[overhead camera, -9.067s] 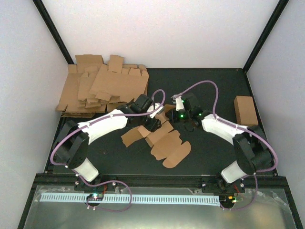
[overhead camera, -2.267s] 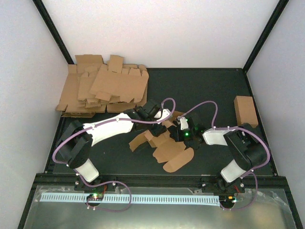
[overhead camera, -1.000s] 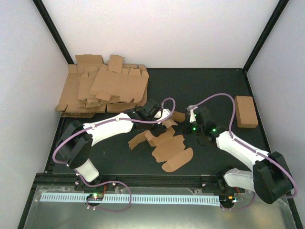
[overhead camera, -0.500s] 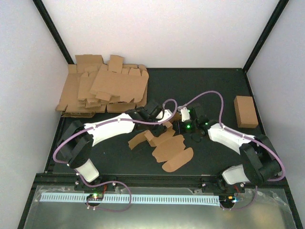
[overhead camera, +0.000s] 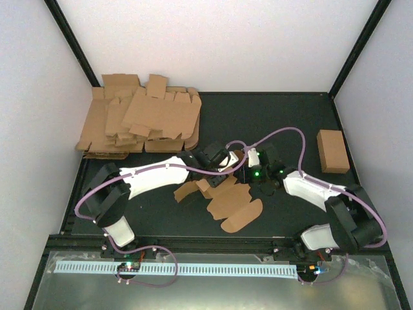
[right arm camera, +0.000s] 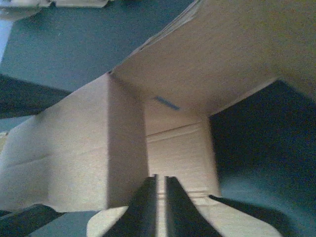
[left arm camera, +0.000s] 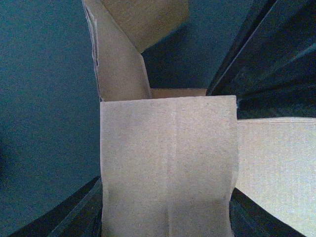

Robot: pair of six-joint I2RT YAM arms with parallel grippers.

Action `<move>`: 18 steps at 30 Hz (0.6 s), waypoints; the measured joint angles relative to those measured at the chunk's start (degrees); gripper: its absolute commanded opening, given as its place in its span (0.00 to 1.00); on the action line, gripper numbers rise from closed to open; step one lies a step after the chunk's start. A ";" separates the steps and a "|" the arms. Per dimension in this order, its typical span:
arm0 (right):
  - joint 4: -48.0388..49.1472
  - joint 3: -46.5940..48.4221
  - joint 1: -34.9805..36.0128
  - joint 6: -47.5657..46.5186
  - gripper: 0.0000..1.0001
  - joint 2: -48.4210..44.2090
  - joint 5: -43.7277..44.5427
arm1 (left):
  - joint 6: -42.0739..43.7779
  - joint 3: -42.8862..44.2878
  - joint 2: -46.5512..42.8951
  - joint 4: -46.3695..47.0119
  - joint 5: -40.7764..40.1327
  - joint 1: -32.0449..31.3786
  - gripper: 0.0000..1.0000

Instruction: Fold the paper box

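Holding nothing, the right gripper (right arm camera: 159, 202) has its jaws almost together, with only a sliver of empty space between them. The left gripper (left arm camera: 167, 212) stands wide apart, and a creased panel fills the whole gap from one finger (left arm camera: 79, 217) to the other; whether they press on it I cannot tell. Both grippers meet at the blank's far end, mid-counter (overhead camera: 271, 123). From there the blank lies mostly flat, its long axis roughly left to right and slanting nearer toward the right, rounded flaps pointing near-right.
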 measured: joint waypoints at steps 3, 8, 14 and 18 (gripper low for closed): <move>-1.66 -0.13 -0.79 -0.55 0.19 -2.27 3.87 | 0.00 0.22 0.24 -0.20 -1.38 -0.50 0.56; -3.96 -0.68 -2.25 -1.86 0.41 -8.02 12.55 | 0.00 0.33 0.50 -0.24 -2.89 -0.87 0.56; -3.72 -0.66 -2.29 -6.69 0.69 -6.84 18.12 | 0.00 0.33 0.50 -0.22 -2.95 -0.90 0.56; -1.57 -0.61 -2.29 -8.98 0.78 -5.97 20.50 | 0.02 0.35 0.50 -0.24 -2.93 -0.90 0.56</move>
